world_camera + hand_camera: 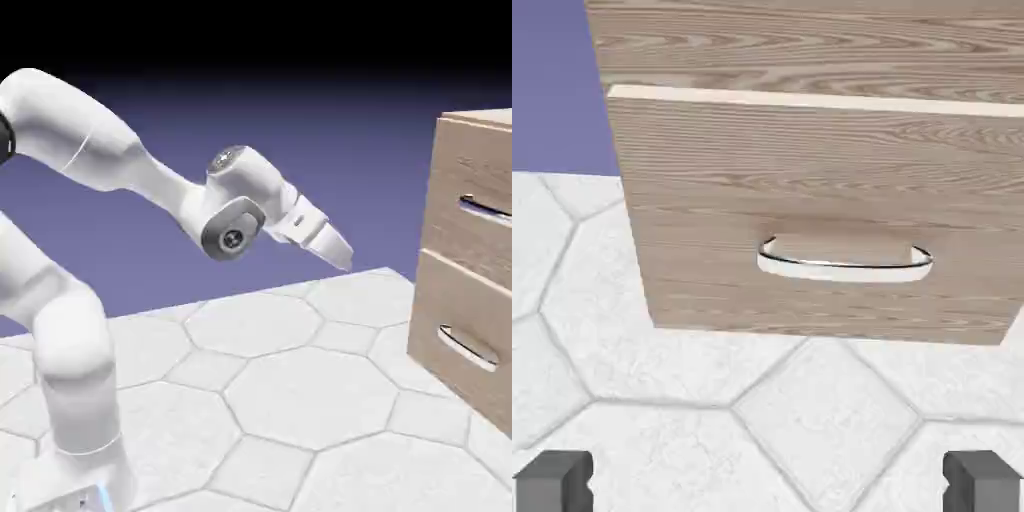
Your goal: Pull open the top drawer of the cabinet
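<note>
Above the middle of the counter, the claw hangs released and empty, its fingertips spread wide, well apart from the cabinet at the counter's right edge. Its top drawer appears closed, though the lower drawer seems to protrude slightly, handle facing the claw.

The white arm reaches rightward, its gripper angled down and hanging in the air, well apart from the cabinet at the right edge. The top drawer and lower drawer each carry a silver handle. Pale octagon and square tiles cover the worktop.
</note>
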Robot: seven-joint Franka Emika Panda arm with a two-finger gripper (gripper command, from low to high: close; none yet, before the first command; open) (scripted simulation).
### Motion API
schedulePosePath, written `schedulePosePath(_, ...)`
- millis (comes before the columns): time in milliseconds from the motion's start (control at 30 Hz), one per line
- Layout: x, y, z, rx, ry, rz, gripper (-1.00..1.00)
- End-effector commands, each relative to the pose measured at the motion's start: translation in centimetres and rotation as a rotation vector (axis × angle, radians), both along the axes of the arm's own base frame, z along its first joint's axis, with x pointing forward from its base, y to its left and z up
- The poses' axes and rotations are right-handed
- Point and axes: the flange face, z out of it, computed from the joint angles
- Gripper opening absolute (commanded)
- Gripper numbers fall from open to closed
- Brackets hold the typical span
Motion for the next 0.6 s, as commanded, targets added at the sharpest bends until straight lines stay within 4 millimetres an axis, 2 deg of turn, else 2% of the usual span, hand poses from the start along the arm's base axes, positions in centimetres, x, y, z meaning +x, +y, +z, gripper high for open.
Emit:
schedulePosePath(0, 0.1, -0.5, 0.7, -0.012, -0.010, -0.002, 0.00)
schedulePosePath(300, -0.3, -3.9, 6.9, -0.120, -0.098, 0.001, 0.00)
schedulePosePath(567, -0.9, -5.0, 11.3, -0.232, -0.177, 0.040, 0.00)
